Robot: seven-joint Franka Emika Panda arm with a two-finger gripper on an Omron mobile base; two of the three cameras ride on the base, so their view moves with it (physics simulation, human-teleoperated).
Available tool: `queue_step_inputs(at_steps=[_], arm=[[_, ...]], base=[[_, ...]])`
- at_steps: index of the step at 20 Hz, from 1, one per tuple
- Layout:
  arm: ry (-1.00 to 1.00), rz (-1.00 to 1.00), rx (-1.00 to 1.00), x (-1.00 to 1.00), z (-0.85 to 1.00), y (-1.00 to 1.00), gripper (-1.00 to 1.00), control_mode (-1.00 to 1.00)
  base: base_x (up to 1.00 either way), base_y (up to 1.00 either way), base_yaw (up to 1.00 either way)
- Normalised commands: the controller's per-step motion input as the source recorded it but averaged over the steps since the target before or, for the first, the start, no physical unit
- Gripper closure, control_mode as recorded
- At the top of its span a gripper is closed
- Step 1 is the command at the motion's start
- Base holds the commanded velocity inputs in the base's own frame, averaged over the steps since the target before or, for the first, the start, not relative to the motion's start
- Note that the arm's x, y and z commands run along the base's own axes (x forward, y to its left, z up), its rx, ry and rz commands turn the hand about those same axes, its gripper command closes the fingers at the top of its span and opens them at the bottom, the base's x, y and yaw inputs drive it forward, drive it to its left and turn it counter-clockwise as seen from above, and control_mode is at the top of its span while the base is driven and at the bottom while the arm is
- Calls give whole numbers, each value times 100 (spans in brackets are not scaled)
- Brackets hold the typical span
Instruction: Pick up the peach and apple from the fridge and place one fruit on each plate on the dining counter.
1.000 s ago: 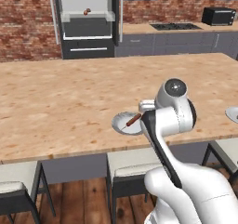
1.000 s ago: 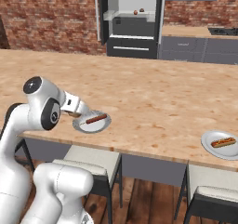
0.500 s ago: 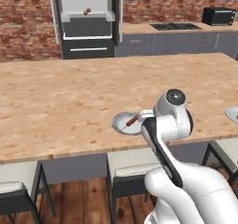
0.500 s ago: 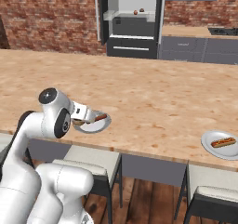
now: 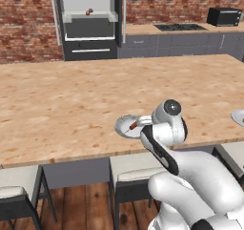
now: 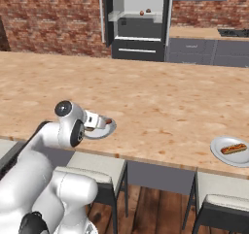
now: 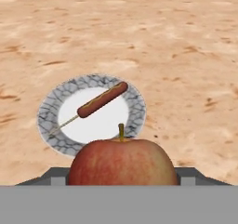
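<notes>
In the hand view a red apple (image 7: pixel 122 162) with a short stem sits at the bottom, between my fingers. My gripper (image 5: pixel 138 124) is shut on it, low over a pale plate (image 7: pixel 49 108) near the front edge of the dining counter (image 5: pixel 71 105). A sausage on a stick (image 7: pixel 102 100) lies on that plate. The right base view has the gripper (image 6: pixel 99 122) at the plate's (image 6: pixel 110 130) left rim. The open fridge (image 5: pixel 90 21) stands far behind, with a small reddish fruit (image 5: pixel 89 11) on a shelf, too small to name.
A second plate (image 6: pixel 232 151) with a sausage lies at the counter's right front. Stools (image 6: pixel 97 172) stand under the near edge. The wall counter with a hob and a microwave (image 5: pixel 224 16) runs behind on the right.
The arm has folded down and the gripper with the apple has sunk and slid closer over the near plate. The plates and sausages stay put.
</notes>
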Motion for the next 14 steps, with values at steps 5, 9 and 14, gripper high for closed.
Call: queue_step_inputs(at_steps=[5, 9, 14], arm=[[8, 3, 0, 31, -29, 0, 100, -100], [8, 2, 0, 32, -33, 0, 100, -100], [6, 1, 0, 34, -35, 0, 100, -100]], base=[[0, 0, 0], [0, 0, 0], [0, 0, 0]])
